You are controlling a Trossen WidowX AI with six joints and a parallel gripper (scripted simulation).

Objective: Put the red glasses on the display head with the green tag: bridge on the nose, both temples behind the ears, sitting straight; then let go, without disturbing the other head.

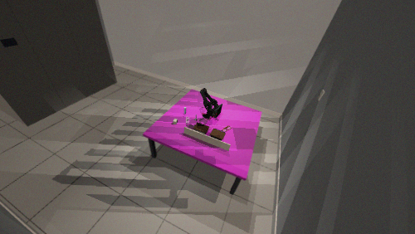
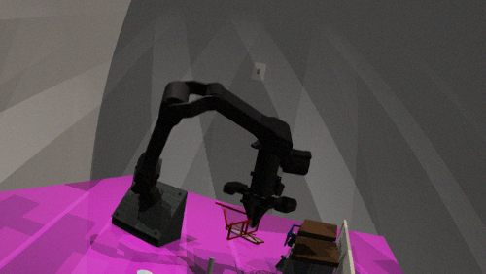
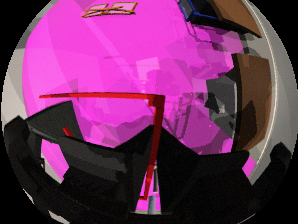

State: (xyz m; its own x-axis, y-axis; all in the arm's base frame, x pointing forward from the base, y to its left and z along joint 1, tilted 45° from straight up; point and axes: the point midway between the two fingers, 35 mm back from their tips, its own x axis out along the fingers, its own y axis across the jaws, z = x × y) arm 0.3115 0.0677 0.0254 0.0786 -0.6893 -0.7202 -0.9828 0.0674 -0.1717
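Note:
My gripper [image 2: 253, 225] [image 3: 154, 129] is shut on the red glasses [image 2: 225, 218] [image 3: 159, 117] and holds them above the table. In the wrist view a long red bar runs down between the fingers, and a thin temple sticks out left from its upper end. Part of the frame is hidden behind the fingers. A display head with a brown block top [image 2: 316, 251] [image 3: 254, 100] and a dark face wears no glasses that I can see. The other head [image 2: 318, 228] [image 3: 225, 11] wears blue glasses [image 2: 293, 234] [image 3: 188, 11]. I cannot make out a green tag on either head.
Orange-brown glasses [image 1: 228, 128] [image 3: 110, 10] lie on the magenta table [image 1: 245, 145] beside the head with blue glasses. A long pale board [image 1: 207, 139] [image 2: 346, 250] stands behind both heads. A small white object [image 1: 175, 121] and a slim post [image 1: 185, 110] [image 2: 210, 265] stand on the table.

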